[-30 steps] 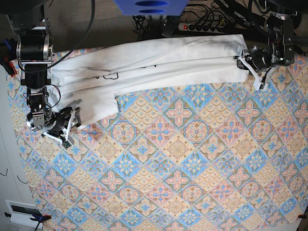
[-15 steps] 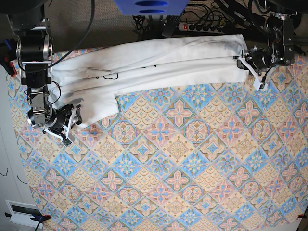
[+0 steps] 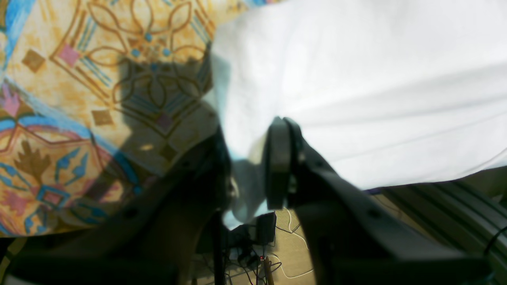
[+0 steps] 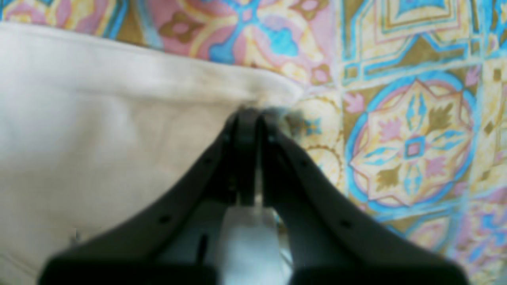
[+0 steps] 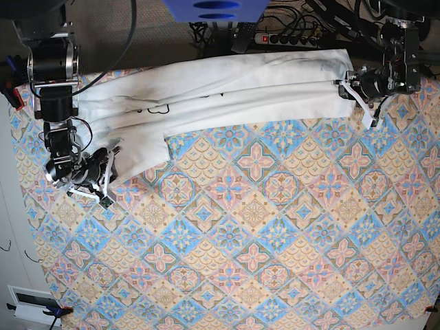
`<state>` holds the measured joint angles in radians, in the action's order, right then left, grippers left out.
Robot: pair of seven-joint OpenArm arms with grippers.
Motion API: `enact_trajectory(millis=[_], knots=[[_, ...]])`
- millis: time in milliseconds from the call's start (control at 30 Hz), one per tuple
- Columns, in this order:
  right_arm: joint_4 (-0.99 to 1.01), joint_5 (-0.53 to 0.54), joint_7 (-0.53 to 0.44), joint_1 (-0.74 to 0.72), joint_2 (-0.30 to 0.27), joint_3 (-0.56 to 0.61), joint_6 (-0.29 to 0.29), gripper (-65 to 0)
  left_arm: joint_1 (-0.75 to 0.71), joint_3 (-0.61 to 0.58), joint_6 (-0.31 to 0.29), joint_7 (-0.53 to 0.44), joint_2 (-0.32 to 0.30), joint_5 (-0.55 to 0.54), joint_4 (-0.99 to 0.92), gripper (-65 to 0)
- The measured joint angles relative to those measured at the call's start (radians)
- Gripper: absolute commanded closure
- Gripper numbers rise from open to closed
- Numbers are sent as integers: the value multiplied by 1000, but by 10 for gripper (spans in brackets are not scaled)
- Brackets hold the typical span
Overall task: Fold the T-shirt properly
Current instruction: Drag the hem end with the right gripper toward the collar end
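Observation:
The white T-shirt (image 5: 227, 89) lies folded into a long band across the far side of the table, with a dark printed outline showing near its left part. My left gripper (image 5: 346, 86) is at the band's right end. In the left wrist view the left gripper (image 3: 247, 158) has white T-shirt (image 3: 356, 79) cloth pinched between its jaws. My right gripper (image 5: 111, 163) sits at the shirt's lower left corner. The right wrist view shows the right gripper (image 4: 251, 114) with its jaws pressed together on the hem corner of the T-shirt (image 4: 99, 138).
A patterned blue, pink and yellow tablecloth (image 5: 275, 227) covers the table. Behind the far edge lie a power strip (image 5: 289, 38) and cables. A blue object (image 5: 213, 8) hangs at top centre. A white box (image 5: 31, 302) sits off the table's near left corner.
My right gripper has shifted slightly towards the shirt's lower left corner, and its jaws have gone from open to shut on the cloth. The left gripper and the shirt's right end have not moved.

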<state>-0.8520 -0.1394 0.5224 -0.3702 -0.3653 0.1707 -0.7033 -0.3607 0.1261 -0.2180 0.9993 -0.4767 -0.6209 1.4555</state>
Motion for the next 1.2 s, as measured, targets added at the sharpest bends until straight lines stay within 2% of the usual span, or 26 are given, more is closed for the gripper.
enact_trajectory(millis=[100,267,367,700,1133,1200], knots=[[-158,14,46,42,1,-30,1,-6,3,0,0,7,0,2,0,-141],[-357,8,172,128,-1,-145,1,-6,3,0,0,5,0,0,0,-141],[-440,9,202,175,-4,-172,1,-6,3,0,0,3,0,4,-1,-141],[-666,9,249,440,-5,-276,-1,-6,6,0,0,6,0,3,-2,-141],[-746,11,238,592,-40,-302,0,-7,6,0,0,7,0,0,-2,-141],[-745,11,238,603,-40,-299,0,-27,6,0,0,7,0,0,-2,-141]])
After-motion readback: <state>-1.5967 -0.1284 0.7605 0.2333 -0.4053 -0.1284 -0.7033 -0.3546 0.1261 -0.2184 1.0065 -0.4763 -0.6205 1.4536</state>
